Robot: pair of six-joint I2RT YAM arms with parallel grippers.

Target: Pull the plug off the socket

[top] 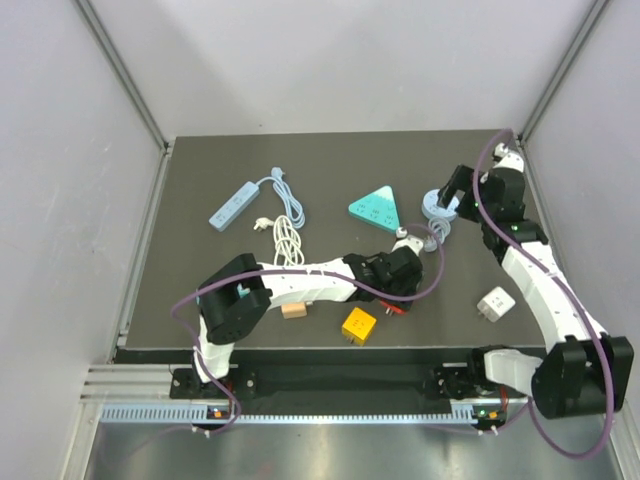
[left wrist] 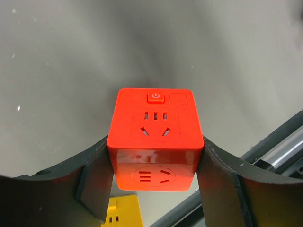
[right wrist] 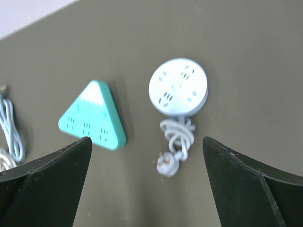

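Left gripper [left wrist: 155, 156] jaws were seen clamped on the sides of the red cube socket [left wrist: 154, 123], held at about 5 o'clock from the centre of the table [top: 190, 260]. Right gripper [right wrist: 147, 142] fingers were spread wide, with nothing held. The white plug [right wrist: 168, 165] lay loose at 6 o'clock of the round socket [right wrist: 178, 86], its cord coiled between them. No plug was seen in the cube's 2 visible faces, so the pull was judged done; only letting go of the cube seemed left.

red socket cube [top: 394, 309], yellow cube [top: 359, 324] beside
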